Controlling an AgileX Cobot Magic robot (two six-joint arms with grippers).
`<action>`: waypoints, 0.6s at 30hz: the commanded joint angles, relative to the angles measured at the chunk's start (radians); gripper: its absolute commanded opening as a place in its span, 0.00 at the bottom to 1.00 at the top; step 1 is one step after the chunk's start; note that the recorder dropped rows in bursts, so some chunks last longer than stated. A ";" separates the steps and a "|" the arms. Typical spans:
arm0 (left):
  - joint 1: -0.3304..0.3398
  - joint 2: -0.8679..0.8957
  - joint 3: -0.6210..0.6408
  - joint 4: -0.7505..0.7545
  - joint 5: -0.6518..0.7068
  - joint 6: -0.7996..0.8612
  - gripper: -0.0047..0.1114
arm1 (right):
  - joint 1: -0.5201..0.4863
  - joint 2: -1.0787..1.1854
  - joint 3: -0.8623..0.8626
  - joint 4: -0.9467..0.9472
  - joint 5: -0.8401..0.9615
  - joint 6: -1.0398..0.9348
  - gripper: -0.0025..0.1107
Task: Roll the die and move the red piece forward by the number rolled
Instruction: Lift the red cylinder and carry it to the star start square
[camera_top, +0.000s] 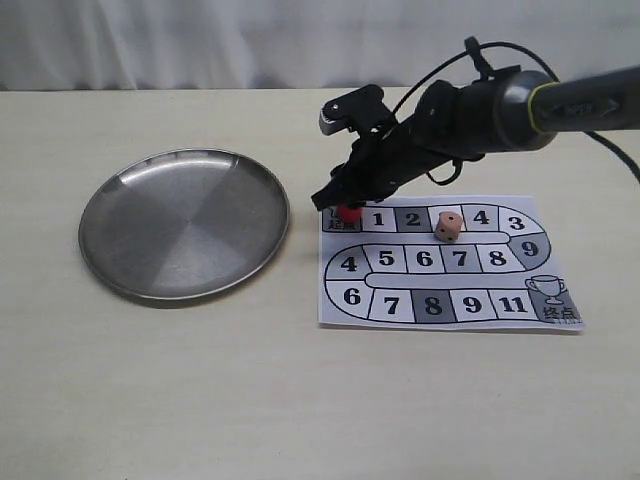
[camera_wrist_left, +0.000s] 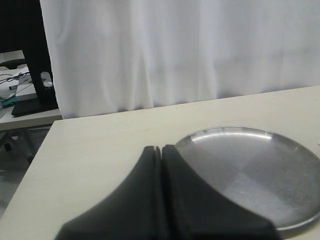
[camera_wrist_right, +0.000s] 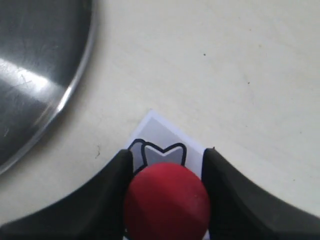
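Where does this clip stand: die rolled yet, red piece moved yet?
Rolling looks done: the die rests free on the board, between squares 2 and 4; its pips are unreadable. In hand: the right gripper clasps the red piece at the start square. Left to do: advancing it by the rolled count. The left gripper is shut well above the table.

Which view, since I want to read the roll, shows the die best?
The exterior view: the die sits unobstructed on the board, between squares 2 and 4. Neither wrist view shows it.
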 joint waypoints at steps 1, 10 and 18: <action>0.005 -0.003 0.002 0.000 -0.008 -0.001 0.04 | 0.000 -0.069 -0.003 -0.002 0.006 0.031 0.06; 0.005 -0.003 0.002 0.000 -0.008 -0.001 0.04 | -0.022 -0.251 -0.001 -0.057 0.037 0.033 0.06; 0.005 -0.003 0.002 0.000 -0.008 -0.001 0.04 | -0.052 -0.171 0.086 -0.059 -0.044 0.033 0.06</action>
